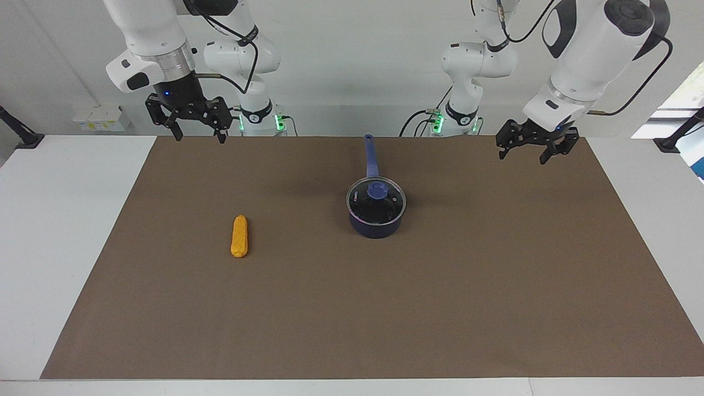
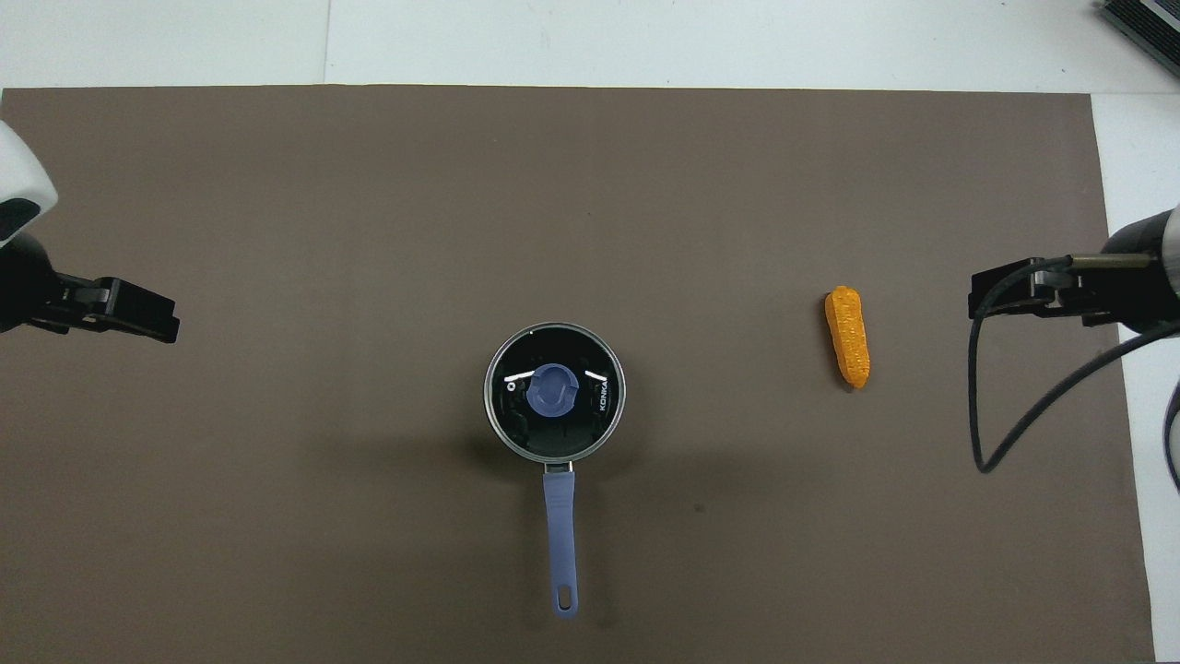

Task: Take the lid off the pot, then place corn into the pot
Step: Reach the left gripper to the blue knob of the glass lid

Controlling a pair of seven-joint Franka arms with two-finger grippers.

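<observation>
Both views are bright and evenly lit from above, with sharp focus edge to edge. Shadows on the flat brown mat point(image 1: 440, 286) are soft and faint, the darkest a diffuse patch beside the small navy-blue saucepan point(image 1: 375, 225). Two short white glints streak the round clear glass lid point(image 2: 554, 392). Daylight blows out a window patch at one edge of the facing view.

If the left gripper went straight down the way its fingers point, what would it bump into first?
Probably just the brown mat. The open left gripper hangs over bare mat toward its own end of the table, apart from the pot; depth is uncertain.
</observation>
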